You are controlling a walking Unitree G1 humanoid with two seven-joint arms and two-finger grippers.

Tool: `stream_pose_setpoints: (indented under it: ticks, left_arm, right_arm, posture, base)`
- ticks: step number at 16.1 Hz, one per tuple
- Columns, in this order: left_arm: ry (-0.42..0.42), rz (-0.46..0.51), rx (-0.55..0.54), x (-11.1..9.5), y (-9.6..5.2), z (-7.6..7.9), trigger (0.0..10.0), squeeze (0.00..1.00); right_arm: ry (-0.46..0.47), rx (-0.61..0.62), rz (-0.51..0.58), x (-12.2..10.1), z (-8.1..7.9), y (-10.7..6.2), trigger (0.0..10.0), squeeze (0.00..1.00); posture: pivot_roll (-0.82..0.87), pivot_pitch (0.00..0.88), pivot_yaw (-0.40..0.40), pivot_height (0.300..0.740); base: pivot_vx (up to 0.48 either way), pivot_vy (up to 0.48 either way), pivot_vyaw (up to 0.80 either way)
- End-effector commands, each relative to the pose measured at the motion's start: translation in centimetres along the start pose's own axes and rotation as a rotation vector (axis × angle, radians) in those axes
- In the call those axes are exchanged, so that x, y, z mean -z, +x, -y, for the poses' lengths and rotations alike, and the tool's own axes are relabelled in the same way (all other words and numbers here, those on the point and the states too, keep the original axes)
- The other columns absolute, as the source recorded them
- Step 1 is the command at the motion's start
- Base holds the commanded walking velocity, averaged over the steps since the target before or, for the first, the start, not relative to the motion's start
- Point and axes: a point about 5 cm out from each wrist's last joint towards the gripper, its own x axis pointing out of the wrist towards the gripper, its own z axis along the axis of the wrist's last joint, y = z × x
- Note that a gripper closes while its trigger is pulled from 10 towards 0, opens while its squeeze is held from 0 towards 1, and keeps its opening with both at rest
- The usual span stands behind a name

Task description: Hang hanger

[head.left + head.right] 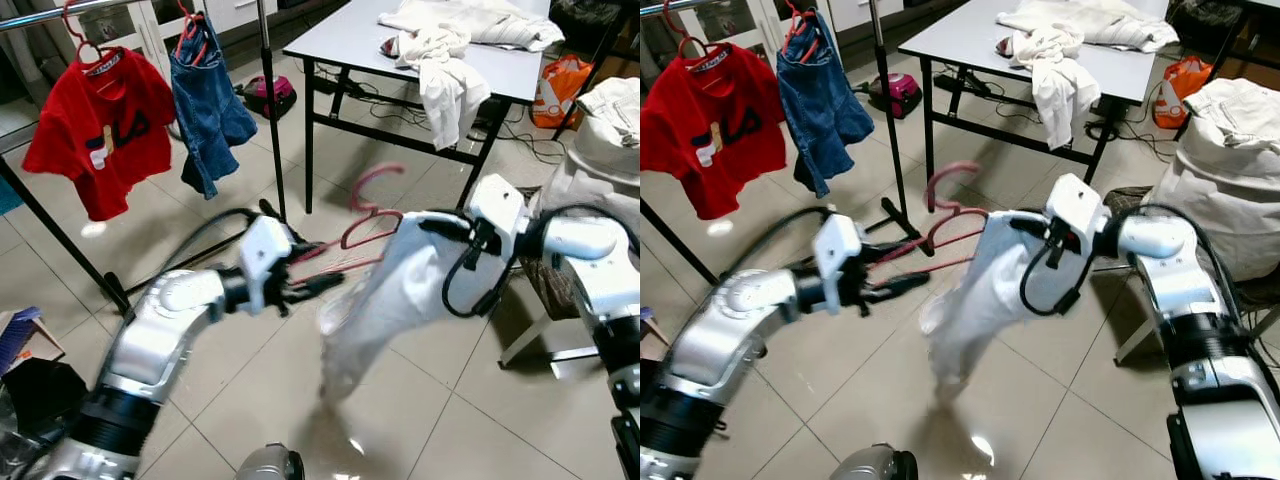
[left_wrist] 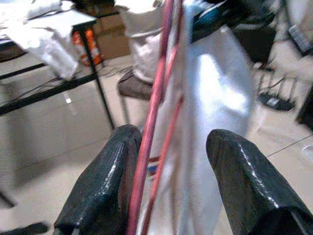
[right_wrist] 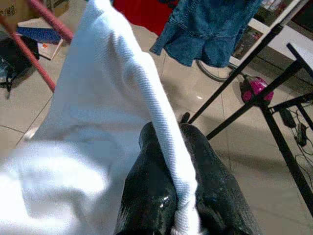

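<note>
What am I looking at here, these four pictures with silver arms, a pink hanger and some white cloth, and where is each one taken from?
This is a humanoid robot doing laundry in a room. The two wide pictures come from cameras in its head, looking down at its own silver arms. The other two come from cameras on its wrists, looking along each gripper's black fingers.

The left gripper has its fingers either side of the lower bars of a pink hanger; there is a gap, so they look open. The right gripper pinches a fold of a white garment that drapes from the hanger.

Behind stands a clothes rack with a red T-shirt and blue denim shorts already hung. A grey table holds more white clothes.
</note>
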Motion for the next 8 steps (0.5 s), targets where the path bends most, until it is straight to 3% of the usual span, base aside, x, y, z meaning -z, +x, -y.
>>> stream_pose_setpoints:
  ticks: [1, 4, 7, 8]
  left_arm:
    - [0.04, -0.012, -0.049, -0.4, -0.8, -1.3, 10.0, 0.0]
    - [0.059, 0.139, -0.211, -3.4, -1.1, -3.7, 10.0, 0.0]
    - [0.065, 0.123, -0.218, -2.9, -1.8, -3.8, 10.0, 0.0]
    - [0.019, 0.114, -0.219, -2.1, -3.2, -4.1, 10.0, 0.0]
  right_arm:
    - [0.004, 0.086, 0.037, -0.6, 1.1, -1.1, 0.0, 0.0]
    - [0.046, 0.09, 0.016, 0.6, 0.2, -1.4, 0.0, 0.0]
    - [0.098, 0.112, 0.019, 1.3, -0.3, -1.6, 0.0, 0.0]
    - [0.139, 0.155, 0.024, 1.9, -0.3, -2.1, 0.0, 0.0]
  posture:
    - [-0.07, 0.0, 0.047, 0.74]
    - [-0.07, 0.0, 0.045, 0.74]
    - [-0.07, 0.0, 0.046, 0.74]
    - [-0.07, 0.0, 0.048, 0.74]
  base:
    - [0.0, 0.0, 0.0]
    - [0.0, 0.0, 0.0]
    - [0.0, 0.0, 0.0]
    - [0.0, 0.0, 0.0]
